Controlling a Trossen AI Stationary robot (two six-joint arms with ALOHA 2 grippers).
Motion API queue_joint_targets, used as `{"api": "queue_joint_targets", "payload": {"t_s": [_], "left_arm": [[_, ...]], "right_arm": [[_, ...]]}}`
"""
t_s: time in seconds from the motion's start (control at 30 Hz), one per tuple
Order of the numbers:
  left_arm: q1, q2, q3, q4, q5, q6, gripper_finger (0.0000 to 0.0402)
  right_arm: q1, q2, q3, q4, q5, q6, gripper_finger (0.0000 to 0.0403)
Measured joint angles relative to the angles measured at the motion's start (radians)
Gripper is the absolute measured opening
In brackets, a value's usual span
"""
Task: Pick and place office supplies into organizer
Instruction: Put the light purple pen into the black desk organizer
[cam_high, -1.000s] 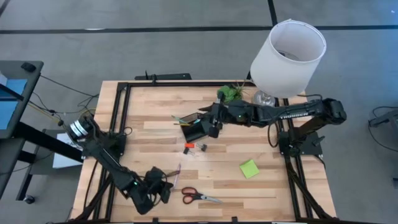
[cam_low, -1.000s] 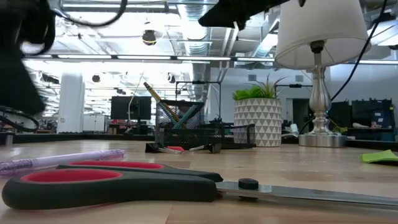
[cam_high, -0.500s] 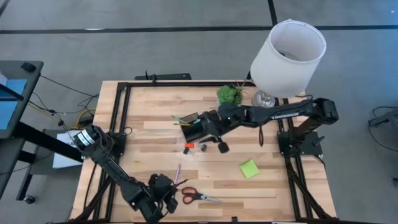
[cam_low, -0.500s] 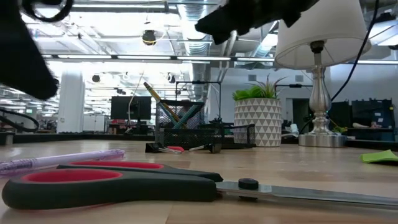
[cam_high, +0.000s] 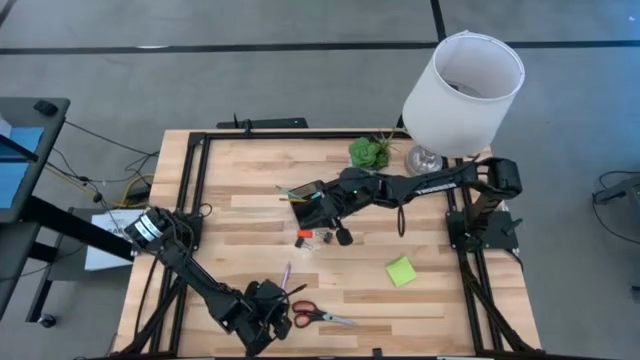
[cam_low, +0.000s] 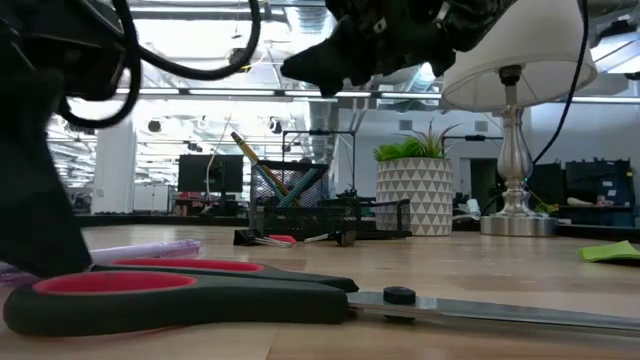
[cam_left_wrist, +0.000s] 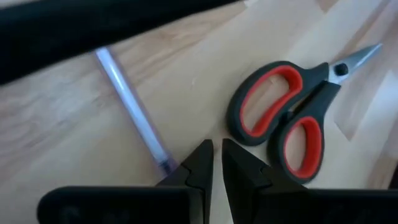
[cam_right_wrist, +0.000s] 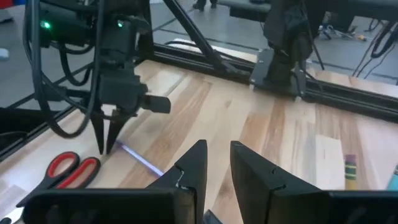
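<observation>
Left gripper (cam_left_wrist: 213, 163), jaws nearly together and empty, poised low between purple pen (cam_left_wrist: 132, 109) and red-handled scissors (cam_left_wrist: 283, 118), apparently lining up a pickup. Scissors lie well short of black mesh organizer (cam_high: 312, 207). Right gripper (cam_right_wrist: 216, 163), jaws slightly apart and empty, hangs just beside organizer, seemingly after a drop.

white lamp (cam_high: 463, 92) at the far right corner of the wooden desk (cam_high: 240, 250). small green plant (cam_high: 369, 152) in a patterned pot just beside. grey floor (cam_high: 250, 70) all around.
</observation>
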Motion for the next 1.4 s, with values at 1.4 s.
{"api": "queue_joint_targets", "payload": {"t_s": [1.4], "left_arm": [[-0.118, -0.858, -0.296, -0.607, -0.370, 0.377, 0.0027]], "right_arm": [[-0.010, -0.011, 0.000, 0.071, -0.082, -0.001, 0.0065]]}}
